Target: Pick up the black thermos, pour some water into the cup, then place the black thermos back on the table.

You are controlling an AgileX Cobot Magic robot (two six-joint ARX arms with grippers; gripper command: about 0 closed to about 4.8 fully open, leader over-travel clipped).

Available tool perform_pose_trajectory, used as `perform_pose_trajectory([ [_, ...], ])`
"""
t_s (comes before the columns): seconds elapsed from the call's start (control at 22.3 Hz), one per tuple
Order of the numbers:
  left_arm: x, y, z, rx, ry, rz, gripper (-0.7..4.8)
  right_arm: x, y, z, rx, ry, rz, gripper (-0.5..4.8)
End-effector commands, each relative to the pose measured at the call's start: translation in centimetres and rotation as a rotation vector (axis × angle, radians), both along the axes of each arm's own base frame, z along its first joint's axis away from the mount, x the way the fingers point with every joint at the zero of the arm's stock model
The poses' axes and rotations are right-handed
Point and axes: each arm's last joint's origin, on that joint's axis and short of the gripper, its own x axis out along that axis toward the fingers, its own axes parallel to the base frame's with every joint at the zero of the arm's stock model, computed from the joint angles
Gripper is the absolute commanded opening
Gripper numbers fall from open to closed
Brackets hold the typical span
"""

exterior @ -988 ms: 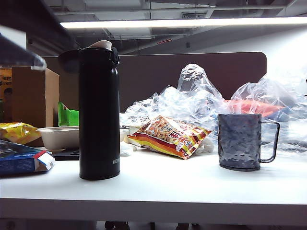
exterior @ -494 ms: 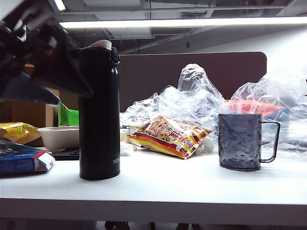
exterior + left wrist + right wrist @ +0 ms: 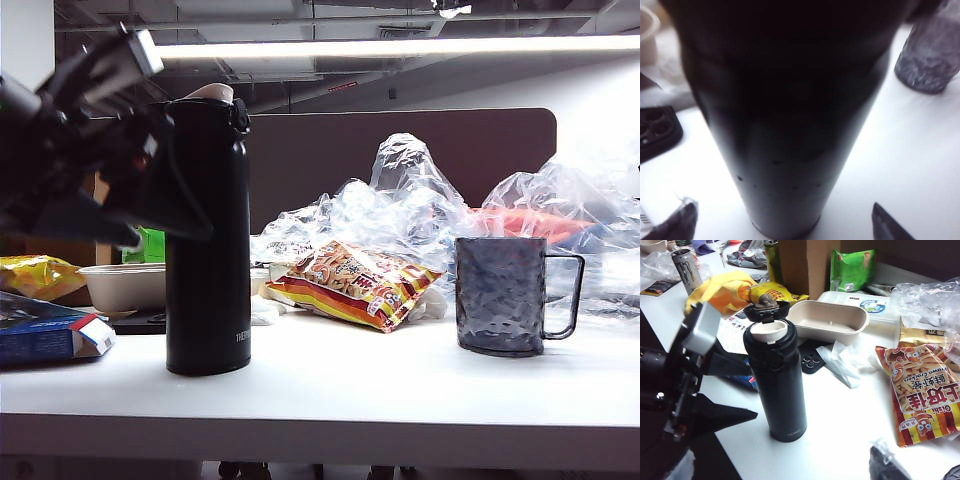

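**Left fingers astride the black thermos, nothing lifted**

Left gripper point(image 3: 782, 220): the fingers point(image 3: 675, 225) stand wide apart, one dark tip on each side of the black thermos point(image 3: 785, 125), near its base in the left wrist view. No contact between fingers and flask wall is visible. In the exterior view the left gripper point(image 3: 165, 205) sits at the thermos's upper half, its blurred arm reaching in from the left edge of the surface.

Right gripper point(image 3: 912, 462): only the dark tips of its fingers point(image 3: 887, 460) show at the edge of the right wrist view, set wide with nothing between them, above the surface and near the snack bag point(image 3: 920, 395). This gripper does not appear in the exterior view.

Black thermos point(image 3: 207, 235): upright on the surface point(image 3: 350, 385), toward its left part and close to the front edge. The flip lid point(image 3: 766, 310) is hinged open and the pale spout point(image 3: 768, 331) is exposed. Small white lettering shows near the base.

Cup point(image 3: 500, 295): upright on the right part of the surface, well apart from the thermos, handle turned toward the right edge.

Other items: the striped snack bag lies between thermos and cup, further back. Crumpled clear plastic point(image 3: 420, 200) is heaped behind it. A beige tray point(image 3: 827, 320), a cardboard box point(image 3: 65, 200) and a green packet point(image 3: 852, 265) stand behind the thermos. A blue carton point(image 3: 45, 335) lies at the left edge.
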Motion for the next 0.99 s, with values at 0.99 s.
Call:
perform_pose_trajectory([
  [0.99,2.6,-1.7,-0.6,-0.114,-0.183,-0.003,4.79,0.1,0.0,0.1,-0.033,-0.04,-0.006,4.79],
])
